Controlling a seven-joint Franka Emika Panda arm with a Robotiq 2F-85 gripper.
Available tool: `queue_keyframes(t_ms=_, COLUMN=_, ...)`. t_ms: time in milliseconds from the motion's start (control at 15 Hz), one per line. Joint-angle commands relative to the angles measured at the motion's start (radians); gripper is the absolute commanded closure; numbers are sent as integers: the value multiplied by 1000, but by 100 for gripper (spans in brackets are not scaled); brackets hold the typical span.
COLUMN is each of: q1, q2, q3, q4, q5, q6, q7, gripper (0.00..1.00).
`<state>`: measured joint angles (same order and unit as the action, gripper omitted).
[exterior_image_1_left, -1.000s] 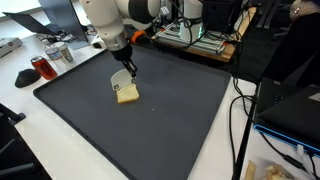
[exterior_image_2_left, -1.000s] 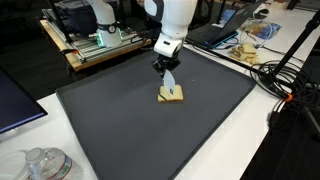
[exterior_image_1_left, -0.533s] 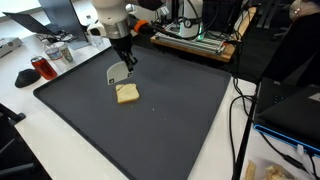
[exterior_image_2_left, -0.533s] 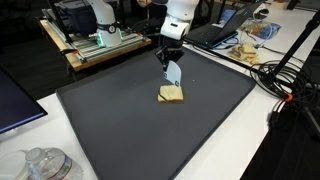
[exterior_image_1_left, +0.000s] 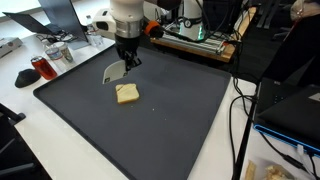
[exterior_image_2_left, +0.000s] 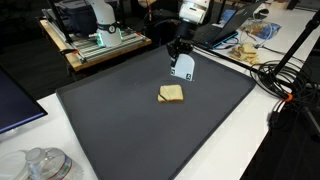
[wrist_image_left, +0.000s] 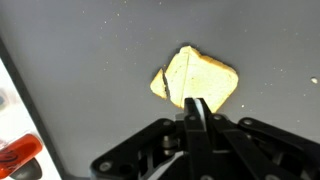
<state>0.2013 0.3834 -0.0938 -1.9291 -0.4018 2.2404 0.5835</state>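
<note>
One slice of bread (exterior_image_1_left: 127, 93) — pale crumb, tan crust, roughly square — lies flat on the matte dark-grey mat (exterior_image_1_left: 170, 125). We see the gripper (exterior_image_1_left: 127, 62) raised above it, clenched on a thin, flat, pale blade (exterior_image_1_left: 115, 71) that hangs clear of the bread.

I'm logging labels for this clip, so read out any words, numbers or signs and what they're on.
None can be read.
The flat tool in the hand bears a small dark mark, too small to read.
The bread slice and dark mat show no text.
</note>
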Motion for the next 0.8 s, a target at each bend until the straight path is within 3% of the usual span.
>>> queue_keyframes(t_ms=0, q1=43, q2=44, q3=-8, q4=57, q5=-97, q6=-48, q7=72, gripper=99)
queue_keyframes(t_ms=733, q1=135, q2=251, q3=-6, q4=231, q5=-238, q6=-163, q7=185, gripper=99)
